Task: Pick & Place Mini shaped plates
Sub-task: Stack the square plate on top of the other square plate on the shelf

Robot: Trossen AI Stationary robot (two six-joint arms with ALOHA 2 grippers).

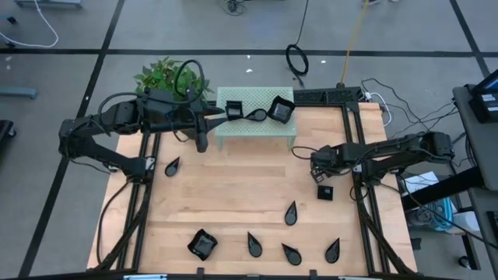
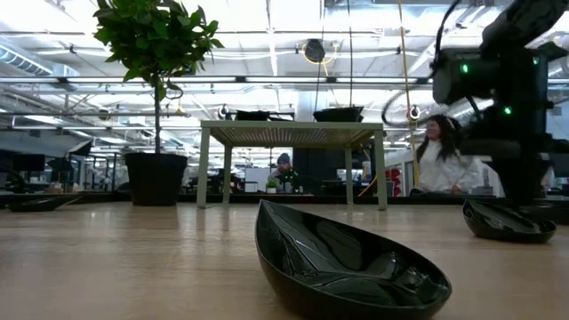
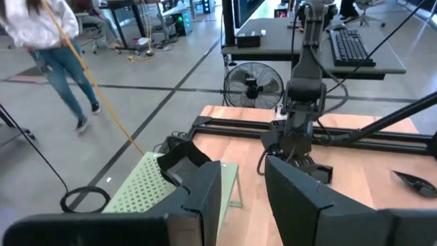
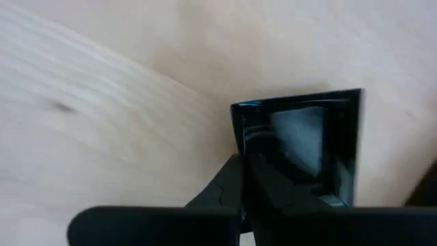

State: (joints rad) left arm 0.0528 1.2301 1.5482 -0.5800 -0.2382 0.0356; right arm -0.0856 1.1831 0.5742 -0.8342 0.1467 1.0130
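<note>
Overhead and wrist views of a wooden counter (image 1: 233, 194). The right gripper (image 4: 244, 179) is lowered onto a small flat square plate (image 4: 300, 143) near the counter's right side, its fingers (image 4: 229, 188) pressed together over the plate's rim; the same plate (image 1: 324, 192) lies just below the gripper in the high view. The left gripper (image 3: 242, 205) hovers beside a pale green perforated stand (image 1: 255, 117) at the rear, fingers apart and holding nothing. On the stand rest a wavy-edged square plate (image 1: 281, 110), a smaller square and a teardrop. Teardrop plates (image 1: 290, 212) lie scattered toward the front edge, with another wavy-edged square (image 1: 202, 245) at front left. A potted plant (image 1: 167, 76) stands at the rear left.
</note>
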